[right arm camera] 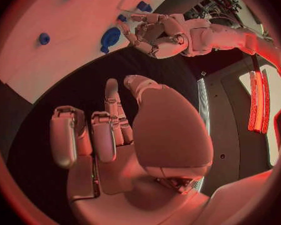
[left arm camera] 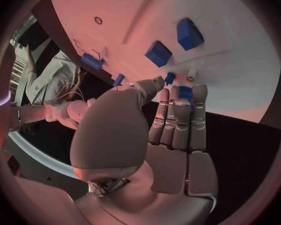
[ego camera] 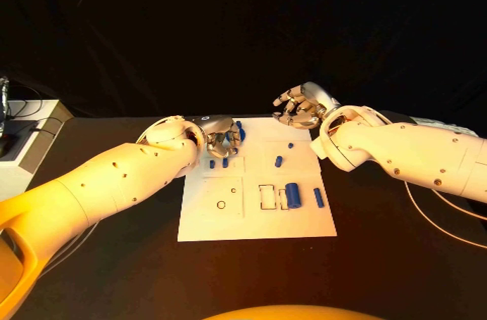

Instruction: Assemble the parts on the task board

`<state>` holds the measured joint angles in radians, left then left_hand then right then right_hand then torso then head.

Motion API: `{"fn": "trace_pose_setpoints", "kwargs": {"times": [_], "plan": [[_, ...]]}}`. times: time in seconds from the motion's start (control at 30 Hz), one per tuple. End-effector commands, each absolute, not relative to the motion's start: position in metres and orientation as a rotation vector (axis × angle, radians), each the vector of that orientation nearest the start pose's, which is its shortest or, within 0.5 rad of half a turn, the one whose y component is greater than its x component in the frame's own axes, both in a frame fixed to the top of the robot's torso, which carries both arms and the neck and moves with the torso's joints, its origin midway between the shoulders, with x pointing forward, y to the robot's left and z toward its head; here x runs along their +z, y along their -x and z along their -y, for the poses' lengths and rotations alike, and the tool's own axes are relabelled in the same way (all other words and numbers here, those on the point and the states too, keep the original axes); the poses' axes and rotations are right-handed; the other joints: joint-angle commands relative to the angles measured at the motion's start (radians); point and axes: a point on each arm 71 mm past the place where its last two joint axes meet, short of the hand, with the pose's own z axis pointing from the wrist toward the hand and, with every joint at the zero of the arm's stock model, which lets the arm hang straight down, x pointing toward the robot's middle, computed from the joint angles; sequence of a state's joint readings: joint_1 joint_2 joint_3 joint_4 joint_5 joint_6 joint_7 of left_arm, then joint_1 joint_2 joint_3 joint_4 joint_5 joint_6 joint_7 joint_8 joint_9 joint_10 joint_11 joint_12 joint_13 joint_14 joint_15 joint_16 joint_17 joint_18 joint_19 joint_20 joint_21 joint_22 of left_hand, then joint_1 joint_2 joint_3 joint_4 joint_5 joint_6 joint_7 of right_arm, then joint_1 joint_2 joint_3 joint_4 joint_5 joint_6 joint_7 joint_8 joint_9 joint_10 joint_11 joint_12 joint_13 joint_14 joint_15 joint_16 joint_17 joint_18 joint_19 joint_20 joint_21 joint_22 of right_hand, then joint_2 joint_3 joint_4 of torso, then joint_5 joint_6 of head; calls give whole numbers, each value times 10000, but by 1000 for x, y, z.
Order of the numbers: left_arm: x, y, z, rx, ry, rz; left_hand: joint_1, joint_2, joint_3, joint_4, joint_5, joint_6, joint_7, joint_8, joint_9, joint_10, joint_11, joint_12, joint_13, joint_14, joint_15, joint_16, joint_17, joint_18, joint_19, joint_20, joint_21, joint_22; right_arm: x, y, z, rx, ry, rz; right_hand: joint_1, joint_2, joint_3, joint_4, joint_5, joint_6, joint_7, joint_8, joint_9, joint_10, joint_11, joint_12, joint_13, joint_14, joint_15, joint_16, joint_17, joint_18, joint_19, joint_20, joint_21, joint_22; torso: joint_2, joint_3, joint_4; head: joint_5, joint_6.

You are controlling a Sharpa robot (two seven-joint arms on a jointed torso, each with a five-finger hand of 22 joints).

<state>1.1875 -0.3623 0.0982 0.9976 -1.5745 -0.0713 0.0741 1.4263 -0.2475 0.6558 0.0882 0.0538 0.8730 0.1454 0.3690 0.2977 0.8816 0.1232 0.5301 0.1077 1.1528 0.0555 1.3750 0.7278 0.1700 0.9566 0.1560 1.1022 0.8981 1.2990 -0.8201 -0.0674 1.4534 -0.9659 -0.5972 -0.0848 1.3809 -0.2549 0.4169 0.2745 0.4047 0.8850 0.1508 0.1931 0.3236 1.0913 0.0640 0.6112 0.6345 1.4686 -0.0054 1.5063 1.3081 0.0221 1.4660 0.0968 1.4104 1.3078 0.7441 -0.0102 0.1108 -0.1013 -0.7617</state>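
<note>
Under the left hand point(ego camera: 222, 143) lie blue parts point(ego camera: 225, 162).

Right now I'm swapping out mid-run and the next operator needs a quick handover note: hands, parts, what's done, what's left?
Left hand: down over the far left corner of the task board, fingertips at a small blue part; whether it grips it cannot be told.
Right hand: open, empty, beyond the board's far edge.
Parts: a large blue cylinder and a slimmer one lie at the near right; smaller blue pieces sit mid-board.
Done: nothing visibly assembled.
Left: fit the loose parts.
</note>
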Motion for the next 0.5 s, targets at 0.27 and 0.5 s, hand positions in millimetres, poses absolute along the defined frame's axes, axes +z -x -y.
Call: {"fn": "trace_pose_setpoints", "kwargs": {"times": [0.27,0.5], "plan": [[-189,-565,-81,-7104,-3686,-17566,-52,47,100,-42,-45,82,15,-75,-30,95,-13,-79,-39,148,-10,98,96,-48,149,-18,156,125,-139,-517,226,7635,-3844,-14562,-39,-97,48,-3,-3,33,51,30,16,63,14,-68,-41,671,-60,-47,1082,155,428,-74,36,1451,15,4,-2,-39,-13],[-193,-566,-81,-6976,-3694,-17757,-77,29,106,-59,-46,81,23,-107,-42,109,-10,-111,-58,180,-9,136,120,-59,186,-21,204,176,-139,-517,225,7637,-3833,-14555,-45,-103,47,-3,-5,33,51,31,17,69,14,-81,-54,667,-60,-57,1061,160,419,-74,14,1435,13,1,7,-62,-51]]}}
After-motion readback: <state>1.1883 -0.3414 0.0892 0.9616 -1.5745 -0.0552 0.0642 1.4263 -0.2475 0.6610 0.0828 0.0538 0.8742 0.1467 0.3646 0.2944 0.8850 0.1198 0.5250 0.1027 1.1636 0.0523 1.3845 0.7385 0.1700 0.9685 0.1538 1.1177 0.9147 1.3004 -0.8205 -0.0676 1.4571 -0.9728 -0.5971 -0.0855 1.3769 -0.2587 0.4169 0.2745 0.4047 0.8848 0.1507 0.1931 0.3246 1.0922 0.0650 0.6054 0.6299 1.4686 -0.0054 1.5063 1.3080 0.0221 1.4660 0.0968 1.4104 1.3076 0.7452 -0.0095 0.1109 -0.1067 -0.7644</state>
